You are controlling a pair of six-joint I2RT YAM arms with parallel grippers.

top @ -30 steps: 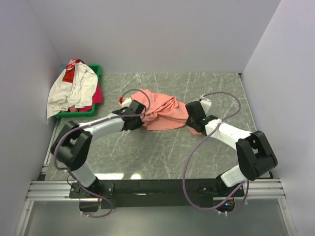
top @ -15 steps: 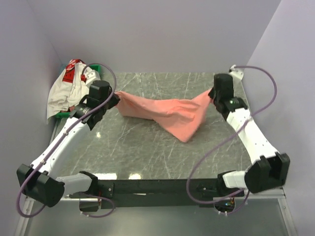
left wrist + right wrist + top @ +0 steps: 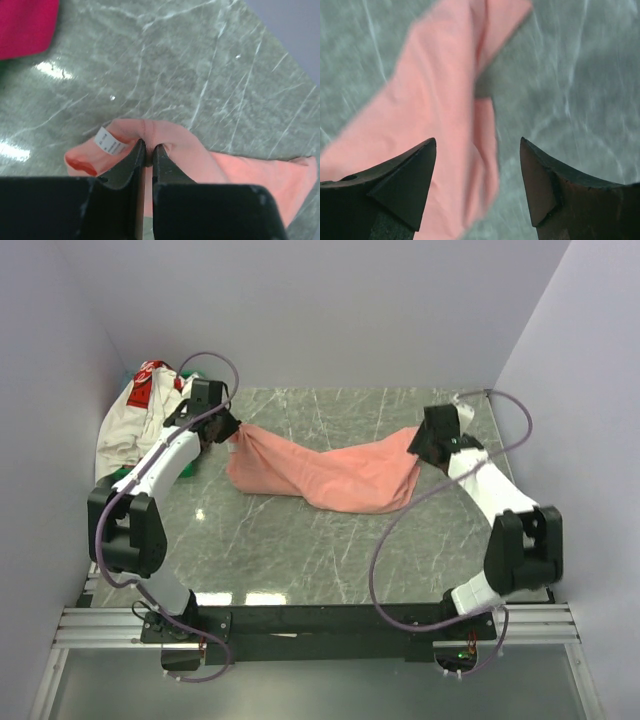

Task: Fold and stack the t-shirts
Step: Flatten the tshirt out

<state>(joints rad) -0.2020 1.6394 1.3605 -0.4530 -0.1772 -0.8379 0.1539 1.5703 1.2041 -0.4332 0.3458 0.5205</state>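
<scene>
1. A robot lab cell: plain pale walls [image 3: 300, 310] box in a grey marbled table [image 3: 330, 540].
2. Left arm [image 3: 160, 462] and right arm [image 3: 485, 488] are bolted by a metal rail [image 3: 545, 623], with purple cables [image 3: 372, 565] looping loose.

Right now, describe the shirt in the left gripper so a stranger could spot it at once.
Find the grey marbled table. Across its far half stretches a salmon-pink t-shirt, one end pinched by the left gripper. Unlike the red-patched white t-shirt heaped far left, it is plain.
</scene>
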